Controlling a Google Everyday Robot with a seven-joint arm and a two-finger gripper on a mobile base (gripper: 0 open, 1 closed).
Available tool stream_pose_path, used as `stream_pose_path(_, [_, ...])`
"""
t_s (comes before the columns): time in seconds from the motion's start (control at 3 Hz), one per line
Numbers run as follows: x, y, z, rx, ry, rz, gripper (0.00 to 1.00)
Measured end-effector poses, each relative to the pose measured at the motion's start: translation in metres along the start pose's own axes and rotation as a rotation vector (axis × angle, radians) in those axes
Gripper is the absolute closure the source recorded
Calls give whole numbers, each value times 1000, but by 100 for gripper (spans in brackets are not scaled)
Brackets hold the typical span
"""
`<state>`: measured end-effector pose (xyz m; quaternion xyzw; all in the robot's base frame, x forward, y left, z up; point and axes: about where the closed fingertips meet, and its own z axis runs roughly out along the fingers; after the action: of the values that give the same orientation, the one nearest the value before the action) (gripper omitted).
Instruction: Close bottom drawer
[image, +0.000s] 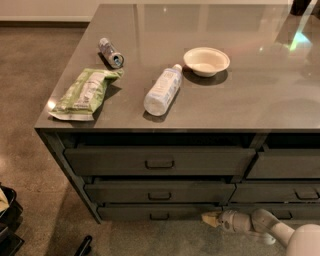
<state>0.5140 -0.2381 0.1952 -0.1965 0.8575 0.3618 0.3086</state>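
Beside the gripper, jaws pressed together, lies the shallow dark-grey bottom drawer.

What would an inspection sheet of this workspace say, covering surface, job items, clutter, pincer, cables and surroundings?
Surface: grey countertop, glossy.
Job's things: bottom drawer, lowest of the left stack, front nearly in; whether it is fully shut cannot be told.
Clutter: green packet, can on its side, plastic bottle on its side, white bowl upright.
Pincer: pincer low, at the bottom drawer's right end.
Cables: nothing seen.
Surroundings: brown floor; dark objects at the lower left edge.
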Motion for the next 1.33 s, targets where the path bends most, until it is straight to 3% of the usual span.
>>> stream_pose_path(0.67, [-10,-6,6,0,-6,4,100])
stream_pose_path(1.33, [-10,-6,6,0,-6,4,58])
